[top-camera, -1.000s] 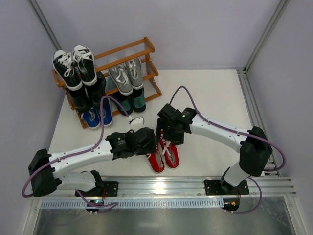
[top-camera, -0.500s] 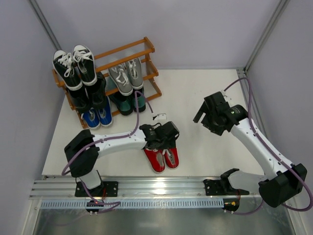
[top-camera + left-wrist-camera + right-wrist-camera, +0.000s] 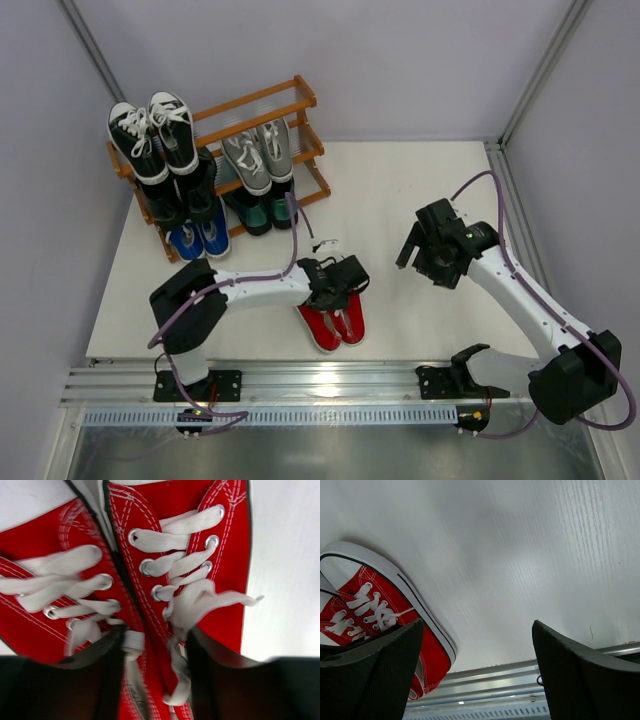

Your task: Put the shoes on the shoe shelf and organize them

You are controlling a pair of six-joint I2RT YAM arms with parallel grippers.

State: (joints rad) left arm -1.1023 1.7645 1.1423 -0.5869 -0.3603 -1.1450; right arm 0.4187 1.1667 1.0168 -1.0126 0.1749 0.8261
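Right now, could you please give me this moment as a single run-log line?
left fingers astride red sneakers at inner edges, grip unclear | right fingers open, empty, over table | sneakers on table, not shelved

White surface [image 3: 520, 540] under the right hand [image 3: 477, 625]; aluminium rail [image 3: 490, 680] along its edge, near the hand. Lilac walls [image 3: 400, 60], metal corner posts [image 3: 545, 65] well beyond it.

We get bright, even light overhead, with soft shadows. In our left wrist view the near fingers [image 3: 55, 690] blur.
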